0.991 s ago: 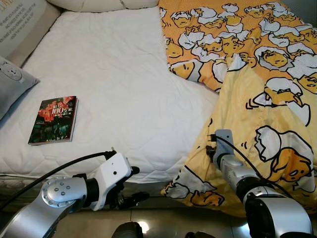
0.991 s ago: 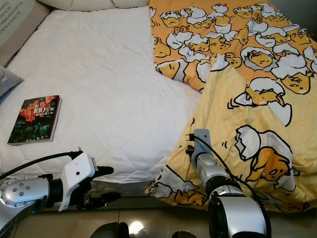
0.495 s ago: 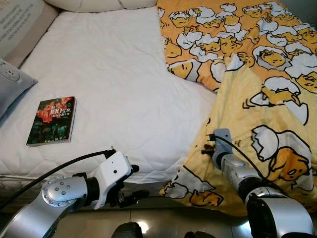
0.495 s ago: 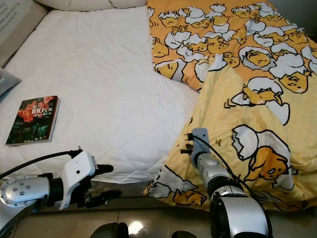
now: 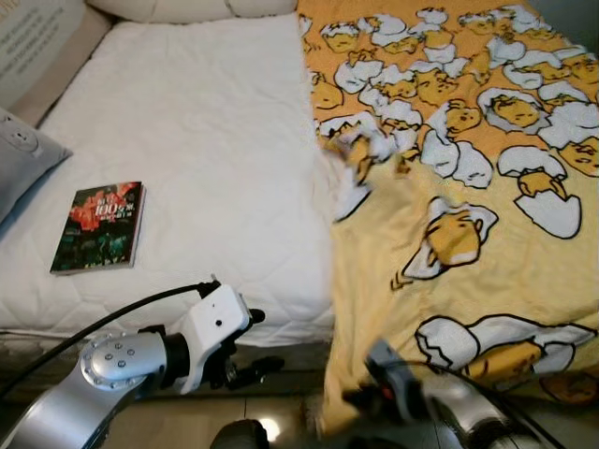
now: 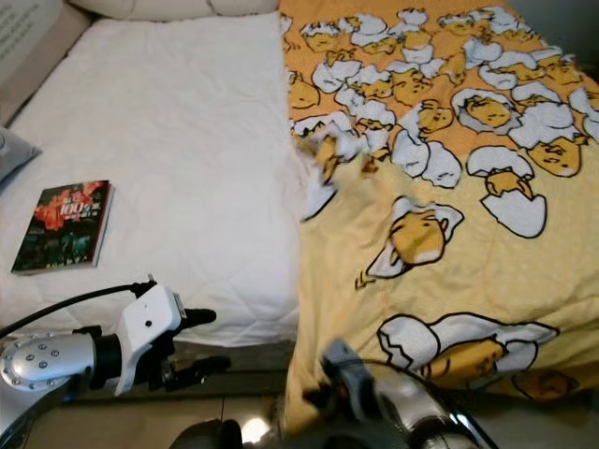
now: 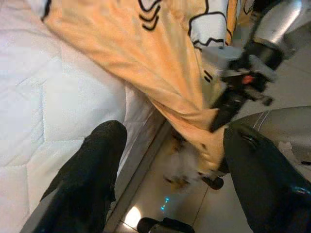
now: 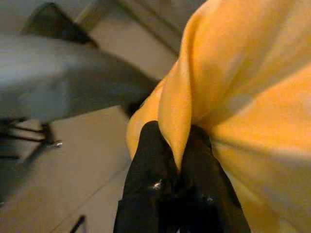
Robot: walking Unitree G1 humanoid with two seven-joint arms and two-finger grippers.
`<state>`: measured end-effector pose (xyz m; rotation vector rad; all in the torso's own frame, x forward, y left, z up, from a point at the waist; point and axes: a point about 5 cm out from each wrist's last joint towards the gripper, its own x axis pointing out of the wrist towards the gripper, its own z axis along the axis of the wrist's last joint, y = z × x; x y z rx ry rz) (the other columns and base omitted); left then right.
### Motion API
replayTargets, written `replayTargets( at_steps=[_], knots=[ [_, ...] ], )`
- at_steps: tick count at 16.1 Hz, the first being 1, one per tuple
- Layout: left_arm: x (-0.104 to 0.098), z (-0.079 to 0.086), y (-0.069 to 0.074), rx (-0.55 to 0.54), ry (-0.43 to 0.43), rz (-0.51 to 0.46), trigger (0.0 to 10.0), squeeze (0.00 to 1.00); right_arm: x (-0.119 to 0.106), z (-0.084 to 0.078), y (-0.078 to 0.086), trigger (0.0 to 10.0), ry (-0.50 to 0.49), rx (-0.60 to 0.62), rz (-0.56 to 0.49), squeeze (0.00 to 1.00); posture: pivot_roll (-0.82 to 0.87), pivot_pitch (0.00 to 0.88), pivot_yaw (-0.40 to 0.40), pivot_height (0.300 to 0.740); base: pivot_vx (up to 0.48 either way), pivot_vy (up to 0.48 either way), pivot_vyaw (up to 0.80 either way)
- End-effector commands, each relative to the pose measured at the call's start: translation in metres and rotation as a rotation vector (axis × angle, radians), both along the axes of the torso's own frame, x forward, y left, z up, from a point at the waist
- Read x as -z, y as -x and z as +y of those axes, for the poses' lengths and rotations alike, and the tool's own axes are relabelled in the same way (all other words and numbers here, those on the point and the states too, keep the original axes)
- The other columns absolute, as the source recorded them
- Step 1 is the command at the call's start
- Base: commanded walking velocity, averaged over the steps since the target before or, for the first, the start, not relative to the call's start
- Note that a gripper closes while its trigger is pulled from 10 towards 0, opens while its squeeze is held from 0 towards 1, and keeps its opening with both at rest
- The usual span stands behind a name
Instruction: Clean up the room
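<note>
My right gripper [image 8: 177, 160] is clenched on the yellow egg-print blanket [image 5: 459, 243], w/ cloth hanging off the bed's foot edge. Left gripper [image 7: 170, 160] gapes wide near the mattress [image 5: 197, 140]. Book [image 5: 98, 227] lies there.

A bed seen from its foot, with two arms low in front of it.

The white quilted mattress [image 5: 215, 140] spans the left; the yellow egg-cartoon blanket [image 5: 468, 215] covers the right and hangs over the front edge. A dark-covered book [image 5: 99, 226] lies near the left edge, a grey pillow [image 5: 21, 159] just left of it. The left gripper [image 5: 255, 346] sits below the mattress edge; the right gripper [image 8: 176, 165] pinches the blanket's hanging hem.
</note>
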<state>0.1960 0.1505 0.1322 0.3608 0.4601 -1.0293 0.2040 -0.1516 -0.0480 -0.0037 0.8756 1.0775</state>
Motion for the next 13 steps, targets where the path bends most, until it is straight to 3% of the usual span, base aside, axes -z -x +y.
replayTargets(
  at_steps=[1, 3, 5, 6, 8, 9, 11, 12, 13],
  knots=[
    [0.001, 0.000, 0.001, 0.005, -0.005, 0.000, 10.0, 0.00, -0.004, 0.008, 0.003, 0.0, -0.094, -0.021, 0.014, 0.00, 0.21, 0.119, 0.027, 0.740, 0.000, 0.000, 0.00],
    [0.001, -0.001, 0.001, 0.010, -0.005, 0.001, 10.0, 0.00, -0.009, 0.009, 0.010, 0.0, -0.228, 0.016, 0.048, 0.00, 0.20, 0.115, 0.027, 0.740, 0.000, 0.000, 0.00],
    [0.001, -0.001, 0.002, 0.016, -0.006, 0.005, 10.0, 0.00, -0.012, 0.010, 0.020, 0.0, -0.263, -0.026, 0.074, 0.00, 0.20, 0.113, 0.027, 0.740, 0.000, 0.000, 0.00],
    [0.002, -0.001, 0.003, 0.020, -0.007, 0.006, 10.0, 0.00, -0.008, 0.008, 0.035, 0.0, -0.227, -0.093, 0.107, 0.00, 0.20, 0.113, 0.027, 0.740, 0.000, 0.000, 0.00],
    [0.002, -0.002, 0.004, 0.028, -0.006, 0.010, 10.0, 0.00, 0.012, -0.006, 0.067, 0.0, -0.011, -0.241, 0.144, 0.00, 0.20, 0.112, 0.030, 0.740, 0.000, 0.000, 0.00],
    [0.003, -0.003, 0.004, 0.035, -0.008, 0.012, 10.0, 0.00, 0.019, -0.010, 0.074, 0.0, 0.094, -0.261, 0.125, 0.00, 0.20, 0.111, 0.030, 0.740, 0.000, 0.000, 0.00],
    [0.003, -0.003, 0.005, 0.041, -0.011, 0.013, 10.0, 0.00, 0.023, -0.005, 0.073, 0.0, 0.121, -0.172, 0.107, 0.00, 0.20, 0.111, 0.032, 0.740, 0.000, 0.000, 0.00],
    [0.003, -0.003, 0.004, 0.041, -0.013, 0.012, 10.0, 0.00, 0.024, 0.001, 0.067, 2.2, 0.166, -0.134, 0.040, 0.00, 0.20, 0.114, 0.035, 0.740, 0.000, 0.000, 0.00],
    [0.003, -0.003, 0.004, 0.042, -0.014, 0.012, 10.0, 0.00, 0.023, 0.005, 0.063, 10.0, 0.164, -0.108, 0.021, 0.00, 0.20, 0.114, 0.035, 0.740, 0.000, 0.000, 0.00]
  ],
)
